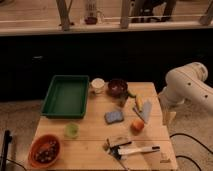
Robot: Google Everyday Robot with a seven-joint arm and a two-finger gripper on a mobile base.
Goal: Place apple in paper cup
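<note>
The gripper hangs well above the right edge of the wooden table. It shows as the white hand at the end of the arm, and whether it is open or closed cannot be told. Nothing can be seen held in it. To its left, the apple rests on the table, apart from the gripper. Farther to the left of the gripper lies a blue sponge, roughly between the apple and the paper cup. The cup stands upright at the far side of the table. A dark brown bowl is just beside the cup on its right and a green tray on its left. A yellow banana lies beyond the apple. Left of the gripper stands a small green cup, with an orange bowl of dark contents farther left. The white arm rises on the right.
</note>
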